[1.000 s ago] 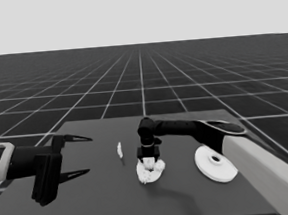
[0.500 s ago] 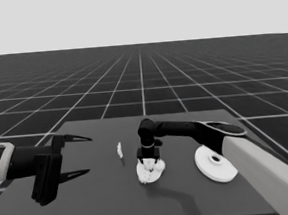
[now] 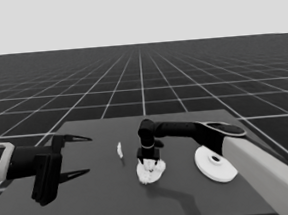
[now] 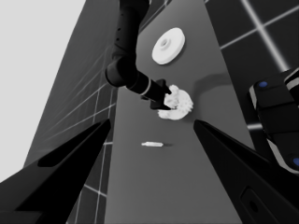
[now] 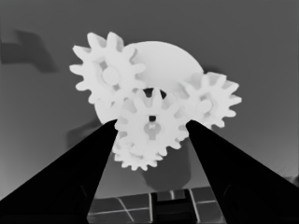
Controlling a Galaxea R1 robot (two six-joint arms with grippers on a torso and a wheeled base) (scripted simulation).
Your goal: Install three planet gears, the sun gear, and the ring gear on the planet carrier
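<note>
Black arms (image 3: 176, 130) — pale grey behind (pointed fingers (image 5: 70, 182)).

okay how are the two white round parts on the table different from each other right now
The larger white round part lies bare near the table's right side, with nothing on it; the smaller white round part sits mid-table, mostly covered by small white toothed gears. The larger one lies clear of both grippers; the smaller one is right under the right gripper, whose fingers flank the middle gear. The larger shows a raised middle; the smaller looks flat. Both are white and round.
</note>
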